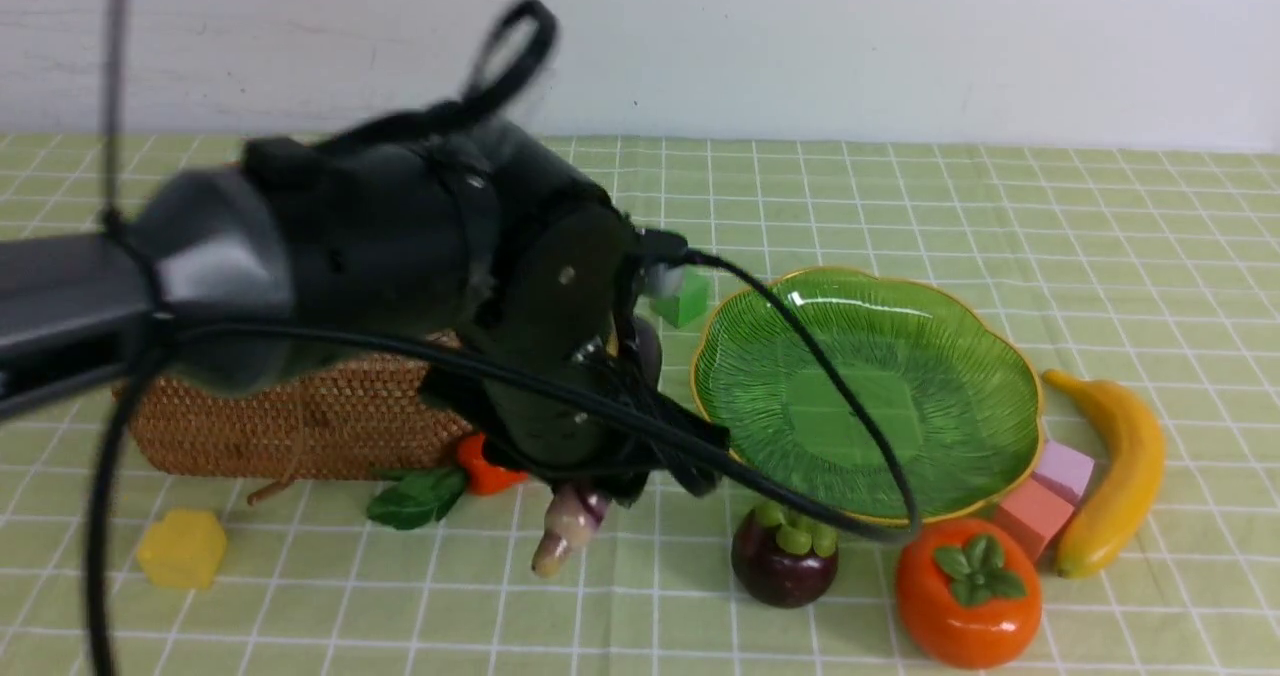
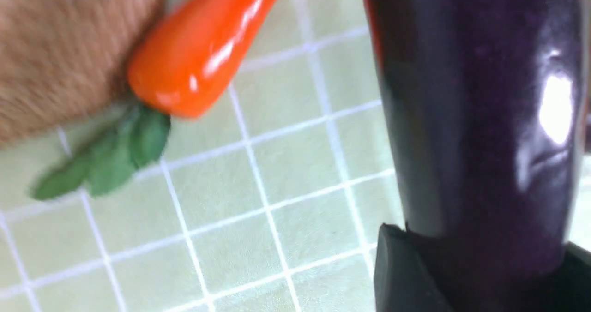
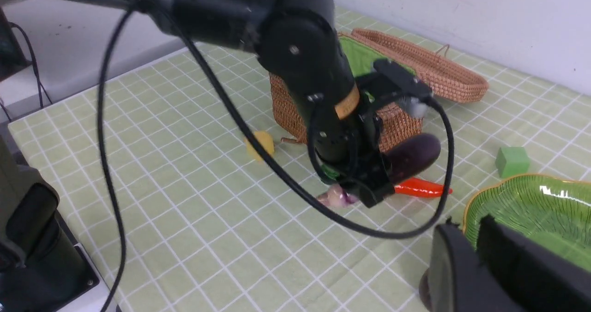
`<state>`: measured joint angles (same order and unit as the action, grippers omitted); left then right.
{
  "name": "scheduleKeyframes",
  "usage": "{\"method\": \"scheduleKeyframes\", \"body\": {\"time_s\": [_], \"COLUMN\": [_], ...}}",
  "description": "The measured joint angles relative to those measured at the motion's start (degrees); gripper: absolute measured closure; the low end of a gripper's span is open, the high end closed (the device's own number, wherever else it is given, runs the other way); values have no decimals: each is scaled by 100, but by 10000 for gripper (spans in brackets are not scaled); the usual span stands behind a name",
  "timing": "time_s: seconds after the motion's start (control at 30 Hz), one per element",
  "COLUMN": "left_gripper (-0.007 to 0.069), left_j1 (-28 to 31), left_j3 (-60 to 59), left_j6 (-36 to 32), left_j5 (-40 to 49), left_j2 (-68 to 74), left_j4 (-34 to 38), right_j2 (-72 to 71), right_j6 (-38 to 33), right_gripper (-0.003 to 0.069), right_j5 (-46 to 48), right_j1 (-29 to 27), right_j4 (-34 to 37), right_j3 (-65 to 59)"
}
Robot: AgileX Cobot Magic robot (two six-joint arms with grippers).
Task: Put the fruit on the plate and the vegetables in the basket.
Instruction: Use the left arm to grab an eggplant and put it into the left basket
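- Left wrist view: left jaws clamped on the eggplant (image 2: 480,118), its length running straight out from them.
- Just beyond lies the basket (image 3: 284,104), nearer this arm.
- Right jaws: can't tell if parted.

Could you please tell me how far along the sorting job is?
Nothing visibly done: the plate is empty, the basket's inside mostly hidden. In hand: the left gripper holds the eggplant. Left: red chili pepper, banana, persimmon and mangosteen on the table.
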<state>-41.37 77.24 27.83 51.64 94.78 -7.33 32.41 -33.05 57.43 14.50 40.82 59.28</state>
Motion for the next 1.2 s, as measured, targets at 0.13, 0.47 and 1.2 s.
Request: {"method": "scheduleKeyframes", "body": {"time_s": [0.13,0.47,1.2], "left_gripper": [323,323,141], "left_j1": [62,1763,2847], "left_j3": [0,0,-6], "left_j6": [-465,-1402,-3513], "left_j5": [-239,-971,-1761], "left_j2": [-737,-876,270], "left_j4": [-399,-1691,-2106], "right_j2": [0,187,206], "right_j6": [0,0,-129], "right_gripper": [570,570,559], "right_j5": [-390,-1133,-1063], "right_j1": [0,0,0], "right_j4": [0,129,172], "right_j3": [0,0,0]}}
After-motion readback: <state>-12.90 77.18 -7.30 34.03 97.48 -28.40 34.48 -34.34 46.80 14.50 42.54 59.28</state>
